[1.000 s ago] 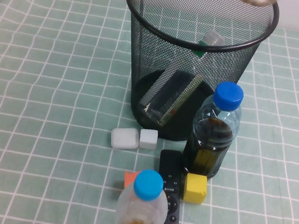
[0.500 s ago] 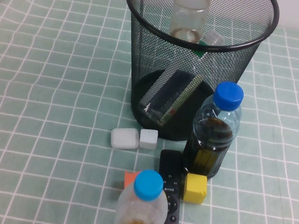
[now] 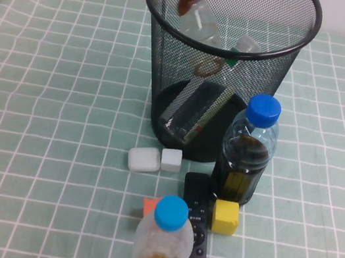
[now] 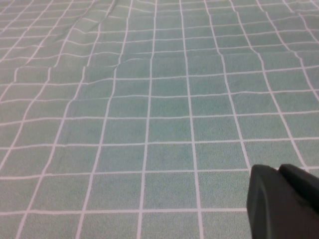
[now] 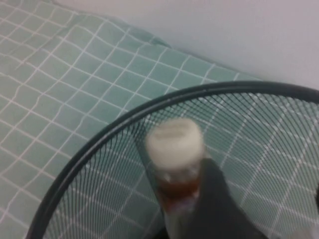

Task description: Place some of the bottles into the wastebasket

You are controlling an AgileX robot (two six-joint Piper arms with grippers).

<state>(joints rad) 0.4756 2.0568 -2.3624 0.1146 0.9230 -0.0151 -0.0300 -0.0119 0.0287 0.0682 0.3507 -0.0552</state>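
High view. Round black wire-mesh wastebasket, solid rim and solid base, upright on the table under a green cloth checked with white lines. Inside, near the rim: small squat bottle of clear plastic, tilted, cream cap and brown neck band uppermost, leaning against the mesh wall on the robot's left side. Lower and further right inside: taller bottle, white cap showing, a scrap of green-red label below it. Flat dark box slanting on the basket's bottom. Just in front of the basket: dark-liquid bottle with blue cap, upright; two pale rounded blocks touching each other; black remote; yellow cube beside it; orange block. Nearest the camera: clear blue-capped bottle, upright. A dark bit of the right arm in sight at the top right corner.

Left wrist view. Left gripper low over bare, slightly wrinkled cloth, smooth black fingers pressed together, holding nothing.

Right wrist view. Looking down on the basket's rim, so right gripper above it. Small bottle's cream cap blurred, brown band beneath. Dark blurred shape just beside the bottle. Apart or together for the right gripper: cannot tell.
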